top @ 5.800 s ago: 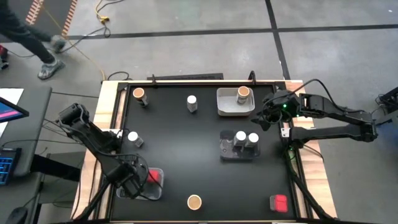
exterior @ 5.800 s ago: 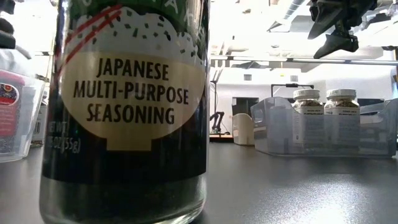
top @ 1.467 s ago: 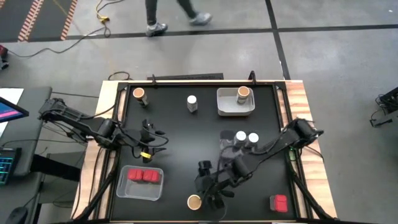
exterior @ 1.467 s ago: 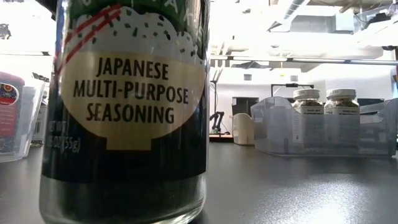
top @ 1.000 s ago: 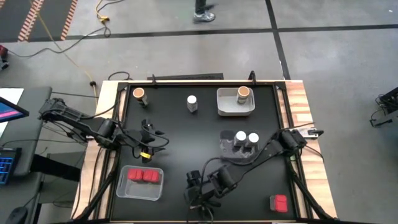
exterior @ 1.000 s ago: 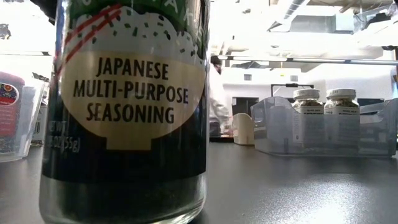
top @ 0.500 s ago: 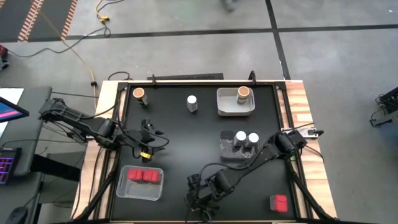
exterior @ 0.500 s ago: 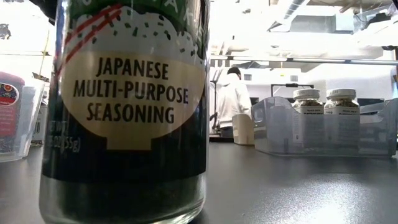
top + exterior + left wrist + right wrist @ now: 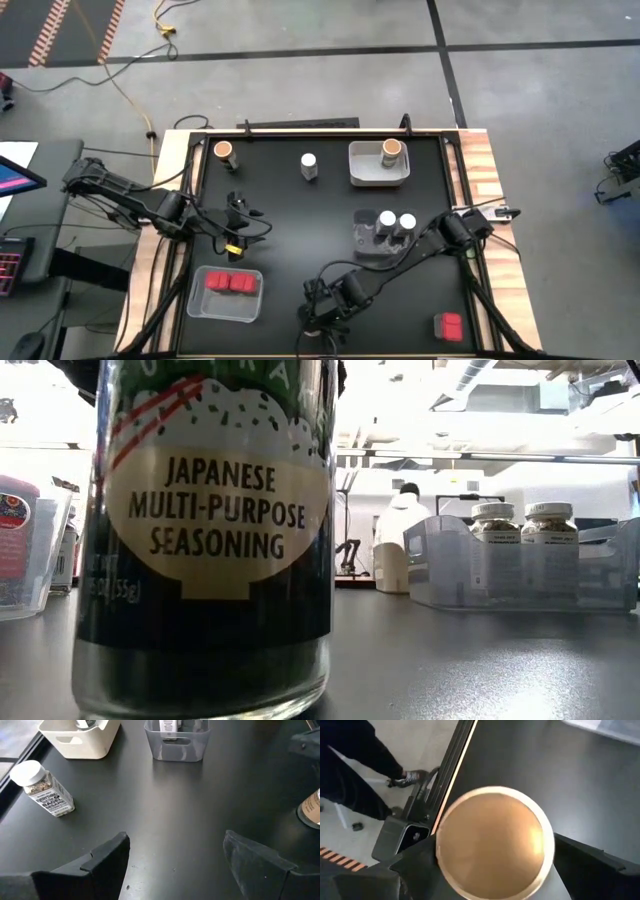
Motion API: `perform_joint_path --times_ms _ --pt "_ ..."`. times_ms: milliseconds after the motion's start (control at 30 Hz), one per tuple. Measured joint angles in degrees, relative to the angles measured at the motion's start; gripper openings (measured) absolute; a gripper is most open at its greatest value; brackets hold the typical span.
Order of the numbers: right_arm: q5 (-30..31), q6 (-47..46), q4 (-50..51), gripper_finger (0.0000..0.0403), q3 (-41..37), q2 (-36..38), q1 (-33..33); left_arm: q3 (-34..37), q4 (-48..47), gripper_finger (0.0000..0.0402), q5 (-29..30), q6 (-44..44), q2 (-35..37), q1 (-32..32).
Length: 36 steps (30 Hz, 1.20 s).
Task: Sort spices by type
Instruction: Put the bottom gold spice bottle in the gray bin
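The right gripper [image 9: 322, 318] sits at the counter's [image 9: 290, 220] near edge, its fingers [image 9: 415, 862] closed around the cork-topped jar [image 9: 494, 841]. The left gripper [image 9: 175, 857] hovers with fingers spread above bare counter near a white-lidded jar [image 9: 42, 788].

Light comes from above: in the low view the ceiling and far room burn out to near white, and the big jar [image 9: 205, 535] close to that camera stands dark against it, its label sharp, its top cut off by the frame. The black table [image 9: 280, 215] takes a soft grey sheen near the clear tray [image 9: 520, 565] at right. From overhead the scene is evenly lit, shadows short and faint, and my arms almost vanish against the table. In my right wrist view the cork lid [image 9: 492, 842] fills the frame, slightly soft, with a bright glare spot at its right side; my dark fingers [image 9: 592, 870] lose detail. My left wrist view is clear, with pale glare on the tabletop.
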<state>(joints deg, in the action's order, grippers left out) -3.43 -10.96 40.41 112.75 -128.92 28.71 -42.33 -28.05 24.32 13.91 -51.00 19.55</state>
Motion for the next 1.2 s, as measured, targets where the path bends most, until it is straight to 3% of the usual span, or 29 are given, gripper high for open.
perform_joint_path --times_ms 333,633,900,1200 --pt "0.3 -0.6 -4.0 0.0372 0.0 -1.6 -0.6 0.0 -0.1 0.0309 0.0 0.2 0.0 0.0" --pt "0.1 -0.6 -1.7 0.0316 0.0 -1.6 -1.1 0.0 -0.2 0.0309 0.0 0.8 0.0 0.0" --pt "0.0 -0.6 -1.4 0.0311 0.0 -1.3 -1.2 0.0 -0.2 0.0309 0.0 0.9 0.0 0.0" --pt "2.3 -0.7 10.4 0.0309 3.0 1.9 -3.2 0.0 0.4 0.0309 0.0 4.7 0.0 0.0"
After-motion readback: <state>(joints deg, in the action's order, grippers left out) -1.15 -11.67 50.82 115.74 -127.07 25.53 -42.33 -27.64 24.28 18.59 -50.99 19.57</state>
